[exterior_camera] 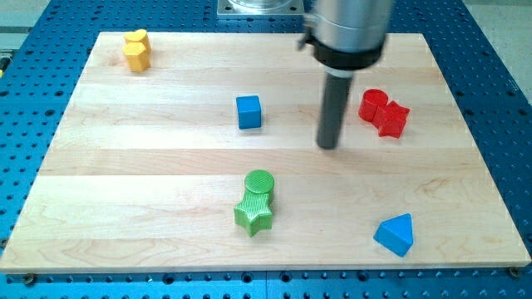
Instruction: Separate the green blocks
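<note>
Wooden board (166,166) on a blue perforated bench, lit evenly. Green cylinder (259,182) and green star (253,213) sit touching, cyl. directly above star in the view, low-centre of board, so task not done yet; pair is one clump. My tip (329,146) rests on the wood up and to the view's right of the greens, well apart from them, between blue cube (248,112) and the red pair. No gripper on this rig, just the rod, holding nothing and touching no block. Others: yellow blocks (136,50) top left, red cylinder (373,103) w/ red star (392,119) touching it at right, blue triangle (396,234) bottom right. Left to do, by my read: bring tip to the green pair and push one off the other.
</note>
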You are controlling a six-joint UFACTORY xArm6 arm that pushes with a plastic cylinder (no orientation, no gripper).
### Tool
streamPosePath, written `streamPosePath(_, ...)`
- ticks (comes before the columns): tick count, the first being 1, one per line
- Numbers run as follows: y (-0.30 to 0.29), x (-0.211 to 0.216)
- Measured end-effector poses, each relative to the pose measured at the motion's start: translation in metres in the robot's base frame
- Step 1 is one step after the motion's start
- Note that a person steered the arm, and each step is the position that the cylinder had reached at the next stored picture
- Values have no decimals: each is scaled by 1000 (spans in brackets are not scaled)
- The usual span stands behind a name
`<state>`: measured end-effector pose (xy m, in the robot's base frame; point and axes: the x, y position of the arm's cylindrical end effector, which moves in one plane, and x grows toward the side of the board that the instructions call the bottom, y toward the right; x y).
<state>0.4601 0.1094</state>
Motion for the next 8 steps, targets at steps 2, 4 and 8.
streamPosePath(2, -70, 101)
streamPosePath(4, -186, 93)
streamPosePath(8, -319, 134)
